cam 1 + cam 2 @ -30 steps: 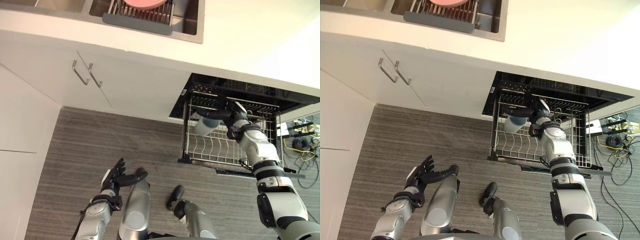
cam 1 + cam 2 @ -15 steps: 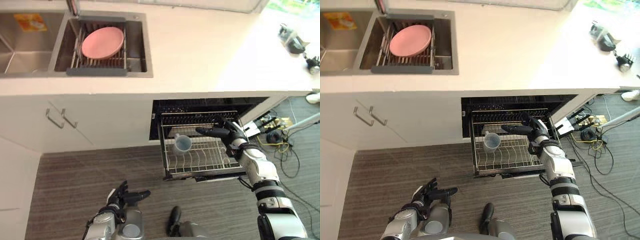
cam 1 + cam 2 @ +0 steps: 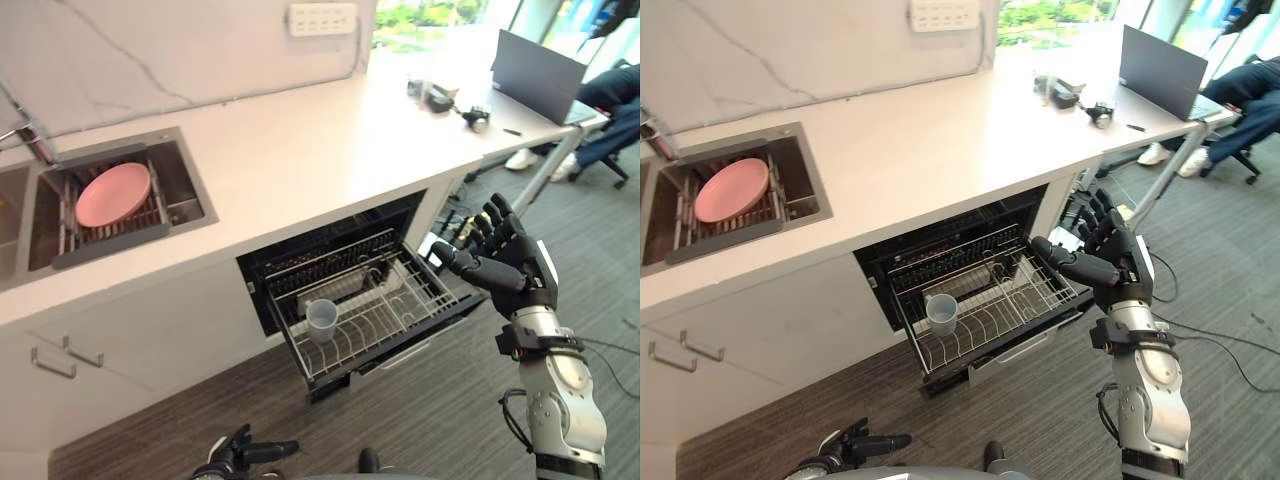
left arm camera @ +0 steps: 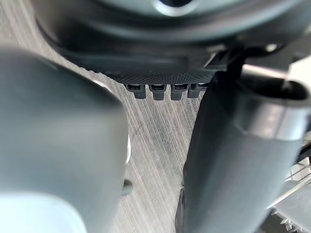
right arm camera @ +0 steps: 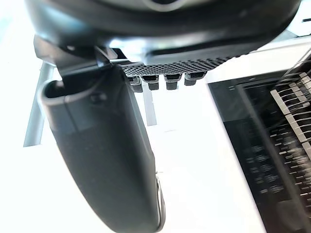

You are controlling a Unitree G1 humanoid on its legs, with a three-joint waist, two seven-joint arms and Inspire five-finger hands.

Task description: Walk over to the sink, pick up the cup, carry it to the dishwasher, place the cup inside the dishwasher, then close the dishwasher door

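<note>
Cup (image 3: pixel 321 318) stands upright, mouth up, in the pulled-out dishwasher rack (image 3: pixel 425 290) below the tabletop (image 3: pixel 300 170), toward the rack's left front. Right hand (image 3: pixel 510 262) is raised beside the rack's right side, fingers spread, holding nothing. Left hand (image 3: pixel 243 453) is low over the floor, fingers loose. Cup is likely light, rigid and smooth-walled, maybe plastic, hard to tell; grip it round the body. The wire rack should slide if pushed at its front rail.
</note>
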